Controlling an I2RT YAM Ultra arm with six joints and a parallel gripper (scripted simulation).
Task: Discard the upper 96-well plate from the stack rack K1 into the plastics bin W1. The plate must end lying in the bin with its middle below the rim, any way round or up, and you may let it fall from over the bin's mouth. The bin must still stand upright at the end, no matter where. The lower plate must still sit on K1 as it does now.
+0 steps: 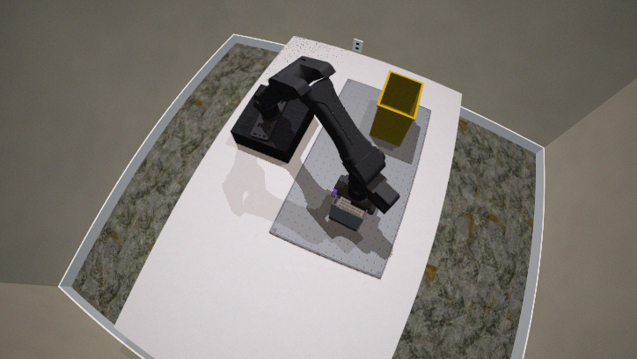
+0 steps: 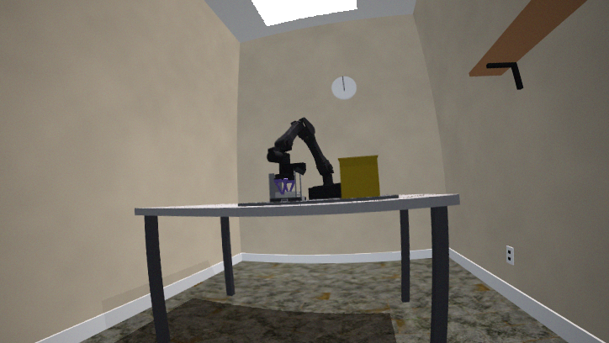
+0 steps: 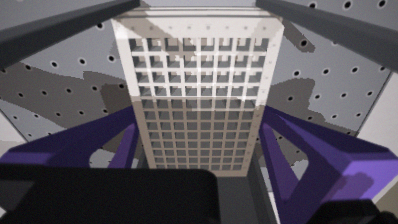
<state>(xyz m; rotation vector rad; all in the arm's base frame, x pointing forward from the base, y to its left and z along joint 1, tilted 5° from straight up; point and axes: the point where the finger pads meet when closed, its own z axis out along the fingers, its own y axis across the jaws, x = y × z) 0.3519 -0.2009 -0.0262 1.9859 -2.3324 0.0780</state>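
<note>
The upper 96-well plate (image 3: 197, 95), a pale grid of wells, sits on top of the grey stack rack K1 (image 1: 347, 217) on the perforated mat. My gripper (image 3: 198, 111) reaches down over it from above. Its two purple fingers straddle the plate and press against its long sides. The gripper also shows in the exterior view (image 2: 283, 186), low inside the rack's frame (image 2: 284, 188). The lower plate is hidden under the upper one. The yellow plastics bin W1 (image 1: 398, 106) stands upright at the far end of the mat, apart from the rack; it also shows in the side view (image 2: 358, 176).
The arm's black base block (image 1: 272, 127) sits left of the mat. The grey perforated mat carries both rack and bin. The rack's thin uprights (image 3: 320, 25) rise on either side of the plate.
</note>
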